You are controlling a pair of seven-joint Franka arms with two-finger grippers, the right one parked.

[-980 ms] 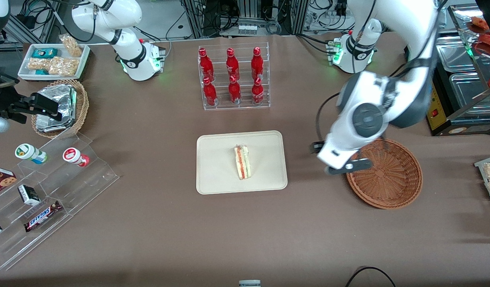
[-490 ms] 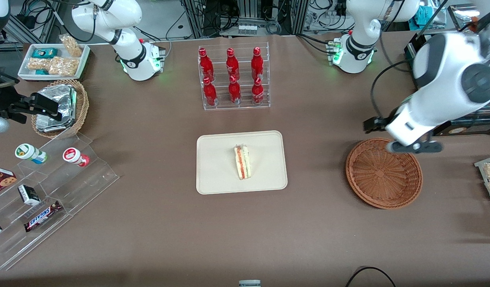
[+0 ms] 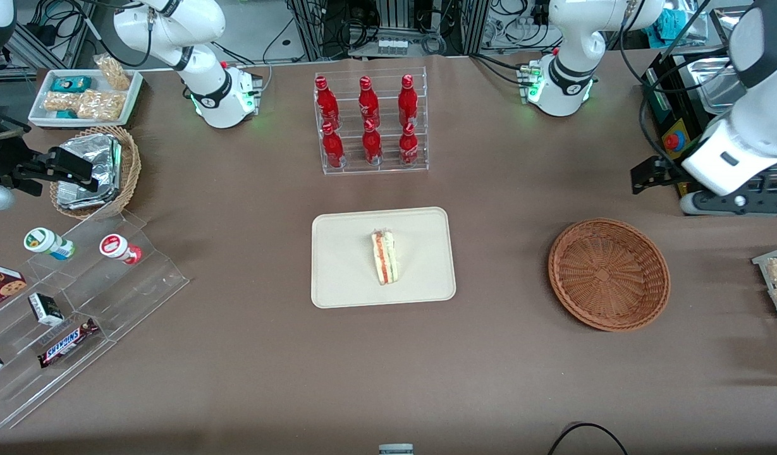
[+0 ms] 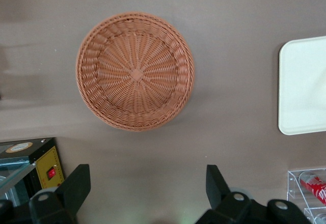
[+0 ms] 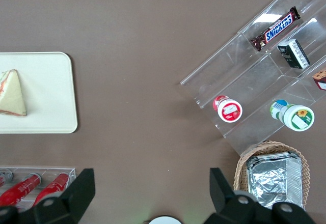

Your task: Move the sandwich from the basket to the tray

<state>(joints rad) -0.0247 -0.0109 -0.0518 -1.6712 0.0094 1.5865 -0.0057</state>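
Hovering spread and empty above the basket (image 4: 135, 71), the tool (image 4: 147, 193) shows only fingertips (image 4: 76, 183).

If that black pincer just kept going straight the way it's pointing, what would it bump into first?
The open, empty pincer points down at bare table, so it would probably meet the tablecloth first, just off the basket rim. Its height is hard to judge.

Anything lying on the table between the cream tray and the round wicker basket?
Nothing: the front view shows only bare brown tablecloth between the tray and the basket. The open gripper hangs above, farther from the camera than the basket.
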